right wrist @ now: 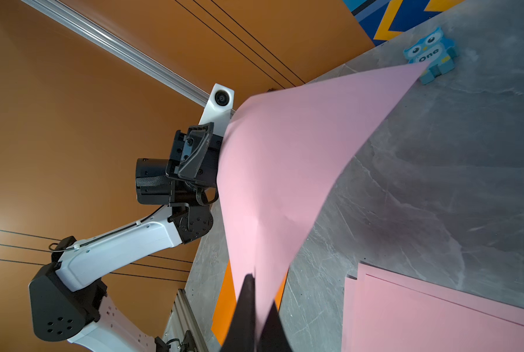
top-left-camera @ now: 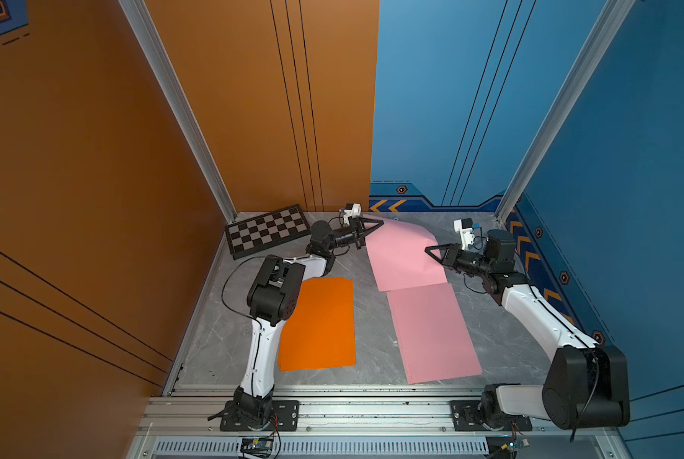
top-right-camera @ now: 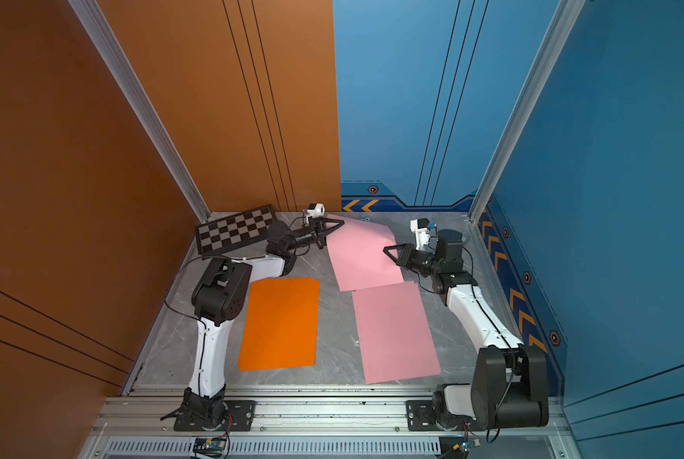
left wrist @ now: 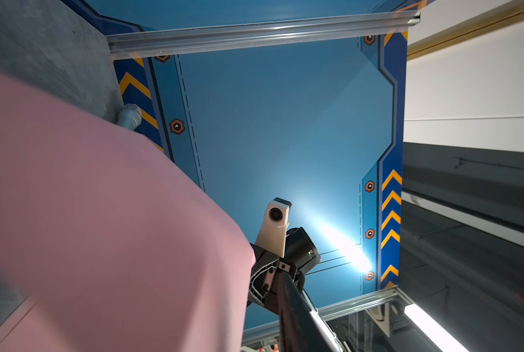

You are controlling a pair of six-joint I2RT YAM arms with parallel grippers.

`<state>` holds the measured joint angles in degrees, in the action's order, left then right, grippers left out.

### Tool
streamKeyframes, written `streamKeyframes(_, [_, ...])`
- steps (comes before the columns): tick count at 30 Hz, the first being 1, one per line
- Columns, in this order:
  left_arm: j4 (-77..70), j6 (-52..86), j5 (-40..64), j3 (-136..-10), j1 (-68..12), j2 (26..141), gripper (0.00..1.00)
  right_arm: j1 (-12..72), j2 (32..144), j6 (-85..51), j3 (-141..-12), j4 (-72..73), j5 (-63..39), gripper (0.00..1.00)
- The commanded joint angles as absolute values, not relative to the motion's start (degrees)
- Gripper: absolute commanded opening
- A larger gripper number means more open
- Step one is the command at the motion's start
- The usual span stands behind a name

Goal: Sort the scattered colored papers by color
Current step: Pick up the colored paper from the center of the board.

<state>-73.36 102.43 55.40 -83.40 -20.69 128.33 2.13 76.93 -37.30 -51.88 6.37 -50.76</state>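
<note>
One pink paper (top-left-camera: 400, 254) hangs slack between my two grippers at the back of the table. My left gripper (top-left-camera: 380, 223) is closing on its left edge. In the left wrist view only one dark finger (left wrist: 297, 323) shows, beside the sheet (left wrist: 102, 228). My right gripper (top-left-camera: 428, 250) is shut on the right edge, the paper (right wrist: 285, 183) pinched between its fingertips (right wrist: 248, 292). Nearer the front, a pink stack (top-left-camera: 431, 334) lies flat on the right. An orange stack (top-left-camera: 320, 322) lies flat on the left, partly under my left arm.
A black-and-grey checkered board (top-left-camera: 266, 232) lies at the back left by the orange wall. A small blue owl toy (right wrist: 431, 55) sits at the back wall, behind the lifted sheet. Walls close in the left, back and right sides.
</note>
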Motion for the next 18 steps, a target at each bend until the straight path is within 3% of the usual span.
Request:
streamKeyframes(1, [-71.15,97.94,57.59,-82.72,-20.26,125.04,0.24,1.58,76.35,-36.03,-51.20,5.05,-49.46,0.00])
streamKeyframes(5, [-64.92,92.62,58.18,-81.85,-20.31,123.04,0.12,1.35,76.25,-35.77,-50.80,4.60,-48.51,0.01])
streamKeyframes(8, [-59.02,87.73,58.95,-81.66,-20.63,121.40,0.06,1.07,76.04,-34.57,-50.89,2.49,-46.62,0.07])
streamKeyframes(10, [-54.81,84.42,59.07,-81.55,-21.01,120.11,0.05,0.64,75.66,-33.62,-51.23,0.32,-44.35,0.21])
streamKeyframes(12, [-48.10,79.08,58.92,-81.66,-21.51,118.45,0.01,0.02,75.45,-32.92,-51.62,-1.33,-43.49,0.27])
streamKeyframes(13, [-45.23,76.70,58.60,-81.65,-21.68,117.70,0.00,-0.31,75.43,-32.83,-51.95,-2.28,-42.76,0.35])
streamKeyframes(15, [-37.76,70.99,57.92,-82.24,-22.14,116.11,0.00,-1.34,75.15,-32.24,-52.54,-5.30,-39.66,0.50])
streamKeyframes(18, [-24.71,61.66,56.14,-84.18,-23.54,113.83,0.00,-3.03,74.33,-31.37,-53.94,-11.47,-33.23,0.65])
